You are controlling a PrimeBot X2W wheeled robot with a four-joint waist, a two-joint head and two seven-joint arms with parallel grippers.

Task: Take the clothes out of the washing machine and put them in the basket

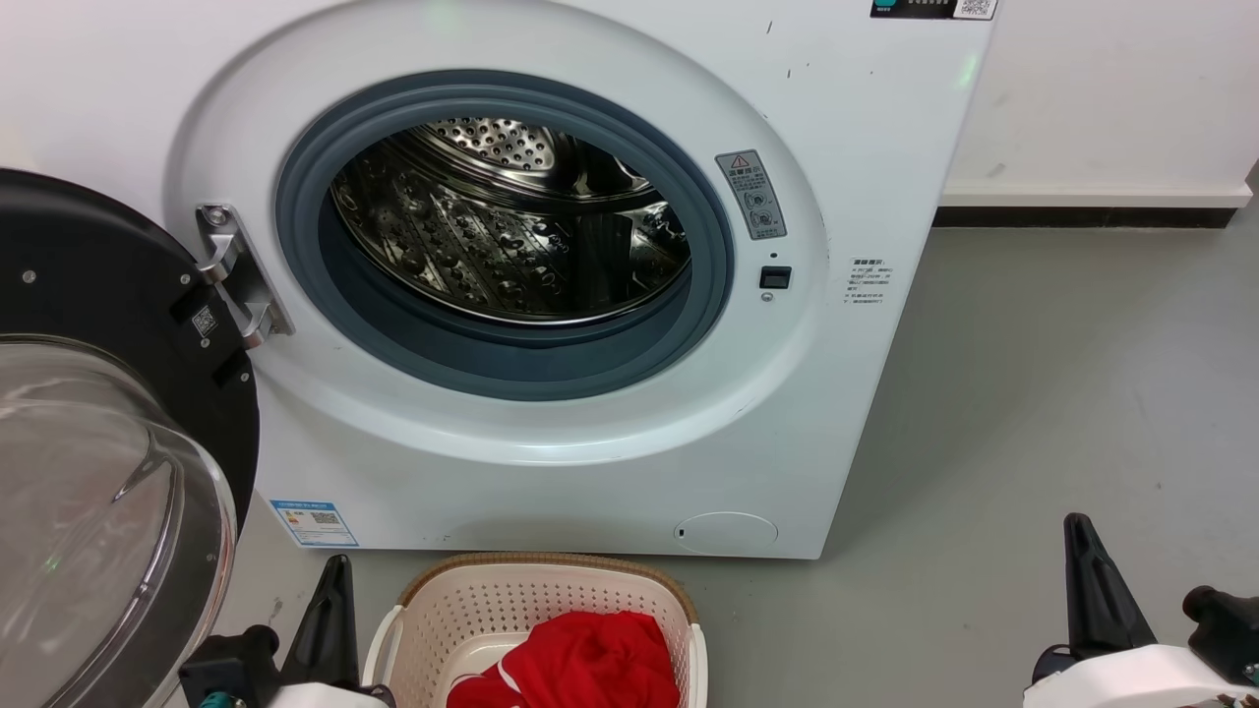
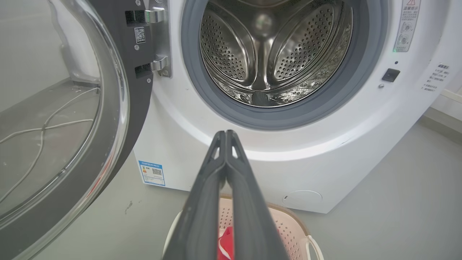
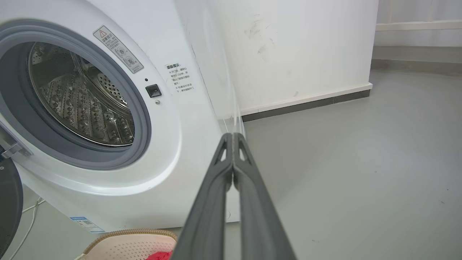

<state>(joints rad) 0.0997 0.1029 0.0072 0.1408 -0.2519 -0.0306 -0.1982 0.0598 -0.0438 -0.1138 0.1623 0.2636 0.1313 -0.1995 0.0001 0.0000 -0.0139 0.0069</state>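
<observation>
The big white washing machine (image 1: 551, 472) stood on a smooth grey floor (image 1: 1033, 393), its boxy front panel curving into a wide round opening. Its door (image 1: 98, 256) hung swung out to the left on a metal hinge, a thick black ring around a bulging bowl of clear glass. A grey rubber seal (image 1: 511, 359) lined the opening, and behind it lay the shiny steel drum (image 1: 492, 246), dotted with rows of small holes and raised ribs. On the floor just in front of the machine sat the oval cream plastic basket (image 1: 472, 610), its sides perforated and its rim a brown woven-look band. The red clothes (image 1: 590, 659) lay bunched inside the basket, soft and creased, with a thin white stripe along one edge. The left pincer (image 2: 225, 134) hovered above the basket, its two long dark fingers clenched tip to tip on nothing. The right pincer (image 3: 232, 137) was likewise clenched and bare, over the floor to the right of the machine.
</observation>
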